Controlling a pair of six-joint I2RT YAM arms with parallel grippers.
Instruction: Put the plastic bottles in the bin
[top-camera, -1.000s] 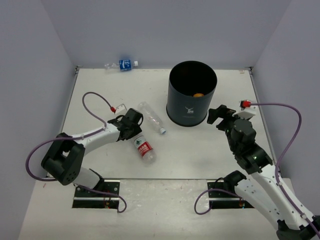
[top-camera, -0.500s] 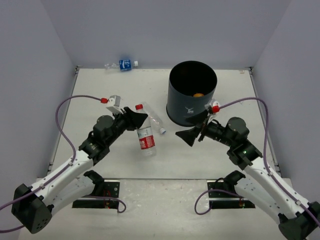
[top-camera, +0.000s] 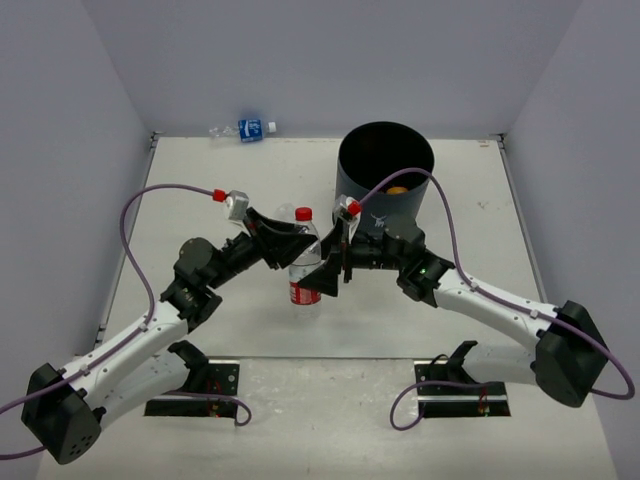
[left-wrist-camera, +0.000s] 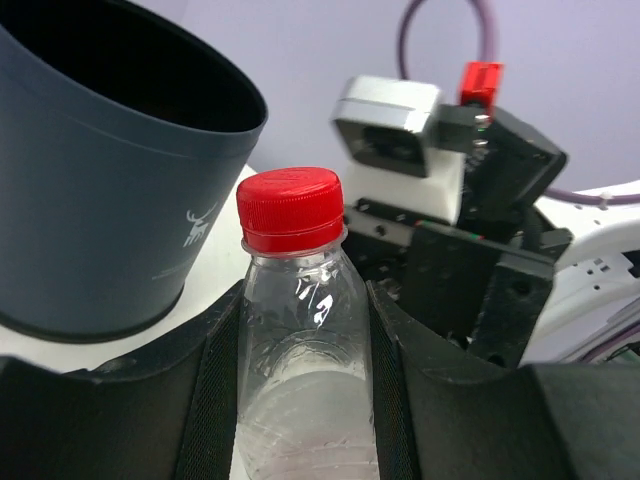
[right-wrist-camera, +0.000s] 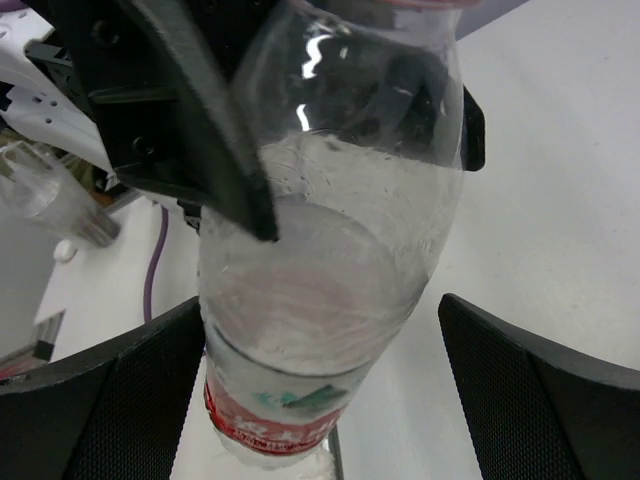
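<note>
My left gripper (top-camera: 298, 243) is shut on the upper body of a clear red-capped, red-labelled bottle (top-camera: 304, 285) and holds it upright above the table, left of the black bin (top-camera: 372, 228). In the left wrist view the pads (left-wrist-camera: 218, 395) press both sides of the bottle (left-wrist-camera: 300, 330). My right gripper (top-camera: 327, 268) is open, one finger on each side of the bottle's lower body (right-wrist-camera: 320, 300), with a gap on the right side. An orange-drink bottle (top-camera: 398, 189) lies in the bin. A blue-labelled bottle (top-camera: 248, 129) lies at the back wall. A clear unlabelled bottle (right-wrist-camera: 48, 205) lies on the table.
The bin (left-wrist-camera: 90, 200) with its white deer logo stands just behind the held bottle. The two arms meet head-on at the table's middle. Purple cables loop over both arms. Grey walls close in the left, back and right sides.
My left gripper lifted the red-capped bottle off the table, turned it upright and carried it right. My right arm swung left from beside the bin and brought its open jaws around the bottle.
</note>
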